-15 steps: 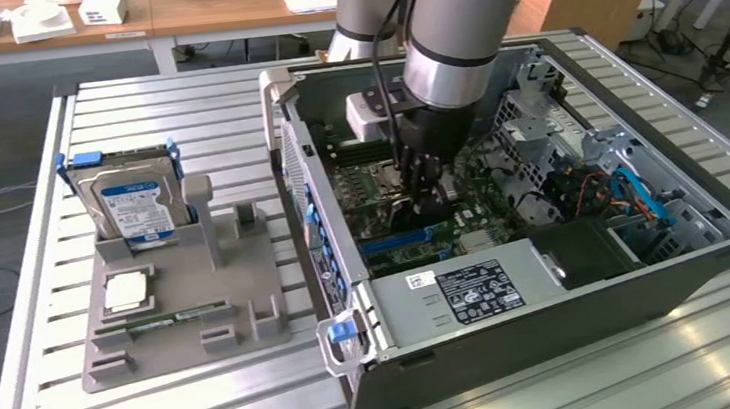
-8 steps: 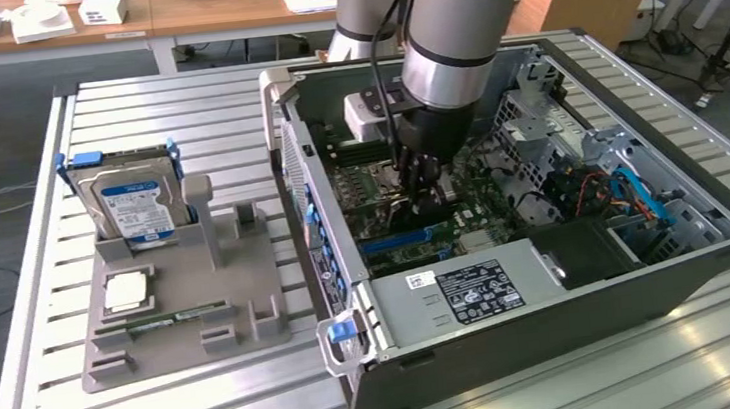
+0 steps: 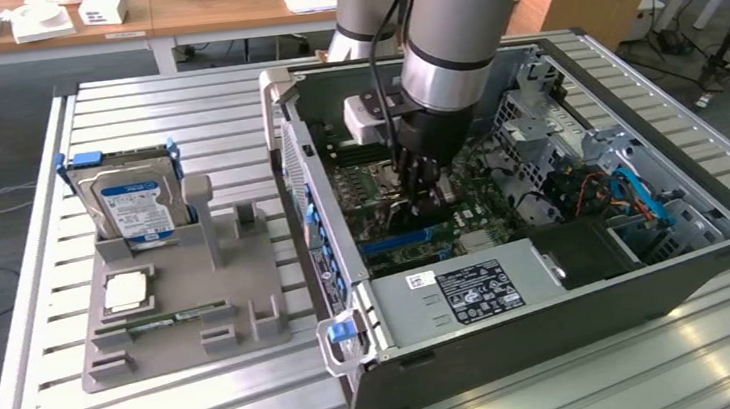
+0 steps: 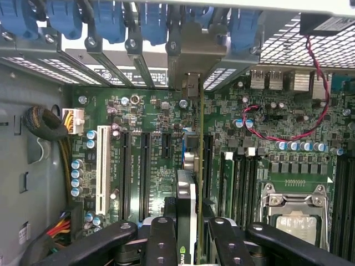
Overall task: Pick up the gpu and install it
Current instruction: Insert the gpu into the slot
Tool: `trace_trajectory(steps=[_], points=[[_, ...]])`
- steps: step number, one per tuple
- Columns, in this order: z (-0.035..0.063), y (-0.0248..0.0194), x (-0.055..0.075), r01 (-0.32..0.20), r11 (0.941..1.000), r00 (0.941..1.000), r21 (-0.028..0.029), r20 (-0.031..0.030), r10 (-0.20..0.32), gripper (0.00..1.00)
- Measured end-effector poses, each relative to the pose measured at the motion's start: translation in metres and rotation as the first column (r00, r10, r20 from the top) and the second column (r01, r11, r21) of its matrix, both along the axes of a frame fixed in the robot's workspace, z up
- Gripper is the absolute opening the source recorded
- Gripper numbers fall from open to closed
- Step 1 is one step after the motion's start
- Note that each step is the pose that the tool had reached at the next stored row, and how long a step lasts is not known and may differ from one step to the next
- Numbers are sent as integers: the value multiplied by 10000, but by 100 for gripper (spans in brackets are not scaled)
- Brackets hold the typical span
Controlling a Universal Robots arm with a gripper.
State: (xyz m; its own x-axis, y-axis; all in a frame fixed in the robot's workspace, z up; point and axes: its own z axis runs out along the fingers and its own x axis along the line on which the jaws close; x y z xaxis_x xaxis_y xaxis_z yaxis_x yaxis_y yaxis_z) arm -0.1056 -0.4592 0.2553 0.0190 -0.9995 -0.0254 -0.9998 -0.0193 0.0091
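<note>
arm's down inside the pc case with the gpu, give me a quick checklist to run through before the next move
1. Grip on the gpu: ok, the gripper is shut on it.
2. Card upright and running parallel to the motherboard slots: ok.
3. Bracket end at the rear slot opening: ok, it reaches the case's back wall.
4. Card edge seated in its slot: cannot tell, the contact is hidden beneath the card.
5. Red wire clear of the card: ok, it lies apart from it, over the board.
6. Blue latches open or shut: cannot tell.
</note>
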Motion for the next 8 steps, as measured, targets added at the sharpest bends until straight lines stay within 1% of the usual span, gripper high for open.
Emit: trace_trajectory(steps=[8], points=[[-22,0,-2,0,10000,10000,0,0,0,27]])
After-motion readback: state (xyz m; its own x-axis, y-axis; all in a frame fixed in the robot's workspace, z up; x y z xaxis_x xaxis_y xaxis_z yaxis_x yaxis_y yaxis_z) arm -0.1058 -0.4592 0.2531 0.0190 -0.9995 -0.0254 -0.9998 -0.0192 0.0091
